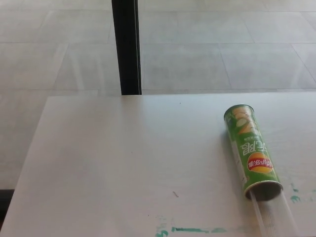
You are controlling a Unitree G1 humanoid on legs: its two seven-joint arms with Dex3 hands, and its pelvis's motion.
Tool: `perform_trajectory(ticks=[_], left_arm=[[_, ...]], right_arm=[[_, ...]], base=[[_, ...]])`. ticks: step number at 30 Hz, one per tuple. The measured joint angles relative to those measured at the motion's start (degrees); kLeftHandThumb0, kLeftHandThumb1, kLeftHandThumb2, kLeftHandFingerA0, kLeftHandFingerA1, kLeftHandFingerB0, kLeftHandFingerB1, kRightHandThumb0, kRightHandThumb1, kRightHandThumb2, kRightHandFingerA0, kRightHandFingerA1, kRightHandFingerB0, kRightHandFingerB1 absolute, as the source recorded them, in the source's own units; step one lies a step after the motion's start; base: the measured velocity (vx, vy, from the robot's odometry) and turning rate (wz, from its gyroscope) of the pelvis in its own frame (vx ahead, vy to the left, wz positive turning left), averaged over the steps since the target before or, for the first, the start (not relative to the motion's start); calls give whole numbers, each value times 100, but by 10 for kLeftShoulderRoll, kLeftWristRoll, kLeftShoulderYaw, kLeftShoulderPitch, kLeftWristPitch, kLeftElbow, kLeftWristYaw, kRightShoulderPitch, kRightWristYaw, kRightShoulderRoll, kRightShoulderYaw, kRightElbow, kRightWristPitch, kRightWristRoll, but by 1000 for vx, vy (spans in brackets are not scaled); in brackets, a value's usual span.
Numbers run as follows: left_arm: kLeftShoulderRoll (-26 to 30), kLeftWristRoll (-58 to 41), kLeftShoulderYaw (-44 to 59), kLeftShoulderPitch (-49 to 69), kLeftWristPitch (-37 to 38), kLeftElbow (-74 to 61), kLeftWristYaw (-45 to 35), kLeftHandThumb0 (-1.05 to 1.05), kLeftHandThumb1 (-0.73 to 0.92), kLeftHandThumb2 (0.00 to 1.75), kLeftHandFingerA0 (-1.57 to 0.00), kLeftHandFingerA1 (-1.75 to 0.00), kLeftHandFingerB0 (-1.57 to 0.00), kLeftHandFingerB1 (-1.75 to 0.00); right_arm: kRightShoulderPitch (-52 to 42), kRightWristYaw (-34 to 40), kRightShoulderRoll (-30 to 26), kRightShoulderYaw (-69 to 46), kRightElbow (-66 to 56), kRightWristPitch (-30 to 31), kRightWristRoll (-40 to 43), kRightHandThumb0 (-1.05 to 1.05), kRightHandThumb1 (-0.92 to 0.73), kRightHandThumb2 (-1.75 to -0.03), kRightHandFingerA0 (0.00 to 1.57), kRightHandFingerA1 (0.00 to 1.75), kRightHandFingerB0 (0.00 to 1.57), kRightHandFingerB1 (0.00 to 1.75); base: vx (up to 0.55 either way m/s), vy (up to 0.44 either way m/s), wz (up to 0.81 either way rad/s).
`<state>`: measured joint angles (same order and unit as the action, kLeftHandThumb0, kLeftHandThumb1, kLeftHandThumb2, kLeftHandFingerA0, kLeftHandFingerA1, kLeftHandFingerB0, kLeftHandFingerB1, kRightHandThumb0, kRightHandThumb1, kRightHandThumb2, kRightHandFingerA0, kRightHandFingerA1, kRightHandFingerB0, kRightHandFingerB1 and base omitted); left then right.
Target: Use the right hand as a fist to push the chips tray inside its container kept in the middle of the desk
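Observation:
A green chips can (249, 150) lies on its side on the white desk (123, 163), right of centre, its open mouth facing the near edge. A clear plastic chips tray (271, 217) sticks out of that mouth toward me and runs off the bottom of the head view. Neither of my hands shows.
A black vertical post (126, 47) stands behind the desk's far edge, with a tiled floor (222, 49) beyond. Green paint smears (190, 229) mark the desk near its front edge. The desk's left edge slants down toward the bottom left.

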<state>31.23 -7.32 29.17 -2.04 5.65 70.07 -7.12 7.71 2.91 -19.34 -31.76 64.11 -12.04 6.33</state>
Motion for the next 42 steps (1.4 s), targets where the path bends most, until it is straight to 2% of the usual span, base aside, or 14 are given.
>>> perform_trajectory(ticks=[4, 5, 6, 7, 14, 15, 16, 17, 22, 25, 27, 38, 40, 42], left_arm=[[1, -7, 7, -1, 5, 10, -5, -74, 92, 71, -52, -64, -42, -48], [1, -9, 8, -1, 5, 11, -6, -73, 92, 70, -55, -62, -45, -48], [1, -9, 8, -2, 5, 13, -6, -72, 92, 70, -56, -61, -46, -48], [1, -10, 8, -3, 5, 14, -6, -71, 92, 71, -55, -61, -45, -49], [1, -16, 10, -6, 6, 18, -9, -73, 92, 71, -53, -62, -46, -48], [1, -17, 10, -5, 6, 18, -9, -72, 92, 71, -54, -65, -46, -49], [1, -18, 9, -5, 6, 18, -9, -71, 92, 68, -58, -68, -50, -50], [1, -19, 10, -5, 6, 18, -9, -73, 92, 69, -54, -69, -47, -51], [1, -24, 9, -4, 6, 20, -9, -72, 92, 71, -52, -62, -44, -48], [1, -27, 10, -4, 6, 21, -9, -72, 92, 69, -56, -65, -46, -49], [1, -29, 11, -4, 6, 22, -9, -72, 92, 68, -56, -66, -47, -49], [1, -30, 9, -5, 6, 24, -9, -71, 92, 68, -54, -66, -45, -48], [1, -30, 9, -5, 6, 24, -9, -72, 92, 68, -54, -64, -47, -48], [1, -30, 9, -5, 6, 24, -9, -72, 92, 68, -57, -63, -48, -48]], right_arm=[[0, 0, -1, -15, 15, -17, 14, -75, -69, -139, 135, 158, 12, 90], [1, 1, -3, -16, 17, -19, 16, -98, -92, -94, 74, 175, 0, 160], [1, 3, -4, -16, 18, -21, 18, -100, -92, -98, 68, 175, 20, 121], [1, 6, -6, -16, 18, -22, 20, -72, -81, -145, 130, 155, 0, 81], [22, 39, -22, -81, -30, -22, 61, -89, -86, -132, 79, 134, 8, 69], [26, 43, -26, -91, -37, -21, 68, -96, -92, -99, 52, 175, 0, 73], [28, 46, -30, -97, -43, -19, 73, -102, -79, -110, 62, 136, 0, 64], [31, 50, -34, -100, -49, -17, 76, -97, -92, -83, 50, 175, 0, 81], [54, 72, -59, -116, -81, -15, 92, -91, -82, -129, 78, 129, 6, 62], [71, 80, -69, -121, -96, -15, 100, -94, -92, -82, 56, 165, 0, 73], [79, 84, -69, -122, -110, -15, 102, -88, -83, -131, 79, 127, 0, 50], [75, 85, -52, -84, -321, -3, 105, -104, -79, -122, 79, 122, 32, 89], [62, 77, -42, -68, -363, -3, 106, -99, -92, -73, 84, 140, 19, 113], [49, 71, -32, -52, -400, -3, 105, -99, -68, -118, 96, 126, 30, 88]], base=[[0, 0, 0], [0, 0, 0], [0, 0, 0], [0, 0, 0], [0, 0, 0], [0, 0, 0], [0, 0, 0], [0, 0, 0], [0, 0, 0], [0, 0, 0], [0, 0, 0], [0, 0, 0], [0, 0, 0], [0, 0, 0]])
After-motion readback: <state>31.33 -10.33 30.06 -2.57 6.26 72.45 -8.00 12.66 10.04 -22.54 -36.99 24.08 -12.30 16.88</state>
